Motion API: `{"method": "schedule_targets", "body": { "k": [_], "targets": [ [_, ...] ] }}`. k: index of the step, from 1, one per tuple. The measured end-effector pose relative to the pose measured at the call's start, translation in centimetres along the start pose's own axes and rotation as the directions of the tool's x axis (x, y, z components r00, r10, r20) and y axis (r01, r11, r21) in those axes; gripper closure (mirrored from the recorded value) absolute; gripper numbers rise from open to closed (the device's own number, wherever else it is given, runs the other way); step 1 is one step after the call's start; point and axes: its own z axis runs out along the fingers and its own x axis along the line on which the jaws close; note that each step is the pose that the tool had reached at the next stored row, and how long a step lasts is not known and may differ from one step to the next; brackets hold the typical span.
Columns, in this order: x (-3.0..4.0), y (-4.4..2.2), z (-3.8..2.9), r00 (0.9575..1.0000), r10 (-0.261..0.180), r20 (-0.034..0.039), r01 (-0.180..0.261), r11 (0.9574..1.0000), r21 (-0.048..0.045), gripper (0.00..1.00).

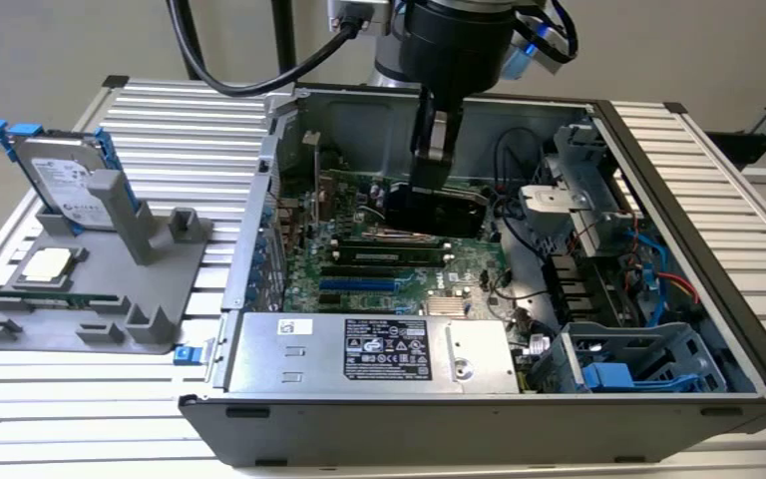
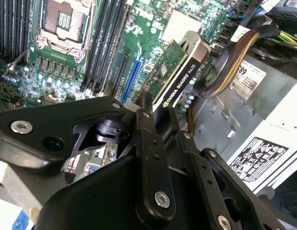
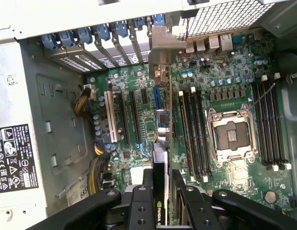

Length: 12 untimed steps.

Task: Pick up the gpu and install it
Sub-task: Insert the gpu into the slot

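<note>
The gpu (image 1: 439,212) is being held by the gripper (image 1: 433,160) inside the open computer case (image 1: 682,180), edge-down over the motherboard (image 1: 356,274). The installing step is judged to be in hand: the pick-up is done, and the card is being carried above the expansion slots, not yet seated.

In the second wrist view the gripper's fingers (image 2: 149,143) are being pressed against the two faces of the gpu (image 2: 179,79), which is being pinched at its upper edge, the green board on one face and the black shroud on the other. The card is jutting straight out from between the fingers toward the board.

In the first wrist view the gpu (image 3: 160,139) is being seen edge-on as a thin strip running toward twelve o'clock from the gripper (image 3: 160,191), its silver bracket reaching toward the case's rear slot covers (image 3: 114,33). It is lying just beside the blue expansion slot (image 3: 156,98).

The next move is judged to call for the card's lower edge being lined up squarely with a slot and the bracket being guided to the rear opening, with pressure kept straight down.

In the exterior view a hard drive (image 1: 64,180) is standing in a grey fixture (image 1: 104,289) at about nine o'clock from the case, well apart.
</note>
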Motion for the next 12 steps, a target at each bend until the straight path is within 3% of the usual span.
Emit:
{"method": "schedule_targets", "body": {
  "k": [3, 12],
  "targets": [
    [0.0, 0.0, 0.13, 1.0, -0.003, 0.0009, 0.003, 1.0, 0.0, 1.0],
    [-0.05, -0.04, 1.39, 0.9989, -0.048, 0.001, 0.048, 0.9989, 0.0015, 1.0]
  ]
}}
